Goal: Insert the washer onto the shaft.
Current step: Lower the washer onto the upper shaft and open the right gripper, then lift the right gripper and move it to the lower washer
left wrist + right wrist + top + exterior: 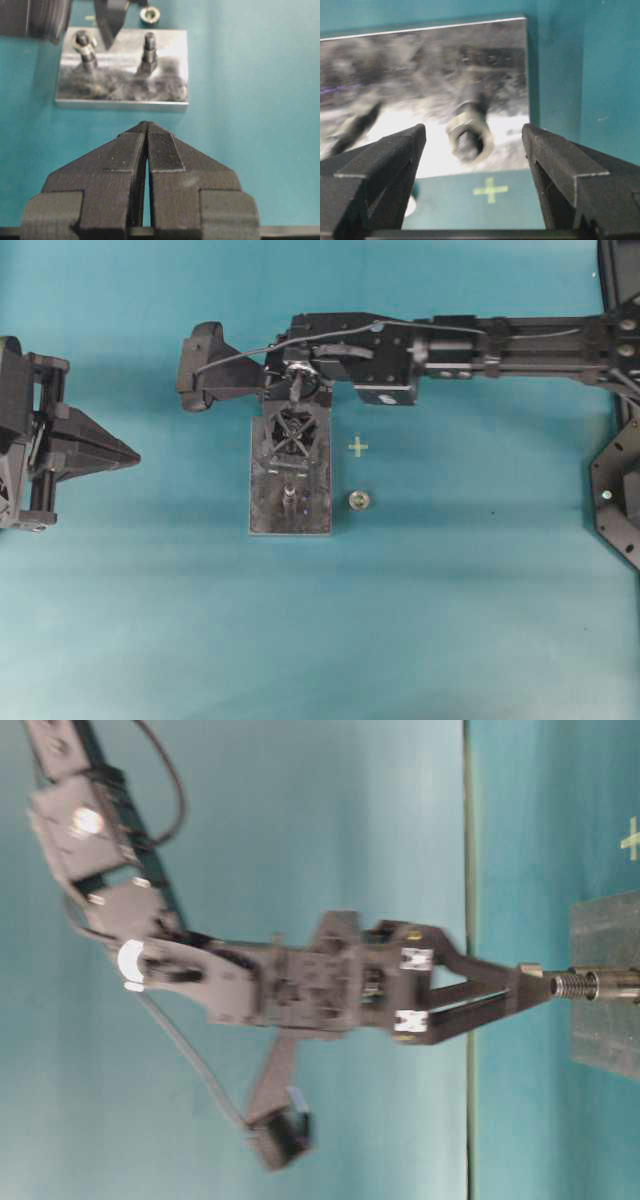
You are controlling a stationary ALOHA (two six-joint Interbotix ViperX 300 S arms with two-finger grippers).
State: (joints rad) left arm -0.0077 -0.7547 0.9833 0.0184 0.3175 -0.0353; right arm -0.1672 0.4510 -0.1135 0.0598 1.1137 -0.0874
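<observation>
Now look at the washer: in the right wrist view you see a pale metal ring with a dark hole, blurred, sitting around the top of a shaft on the shiny metal plate. From the left wrist view the same ring sits on the left-hand of the two posts, with a second shaft bare to its right. Your right gripper hangs just over that ring with its jaws spread wide, one finger on each side, holding nothing. A small round nut-like part lies on the teal table just right of the plate, near a yellow cross mark. Your left gripper is closed and empty, well left of the plate.
</observation>
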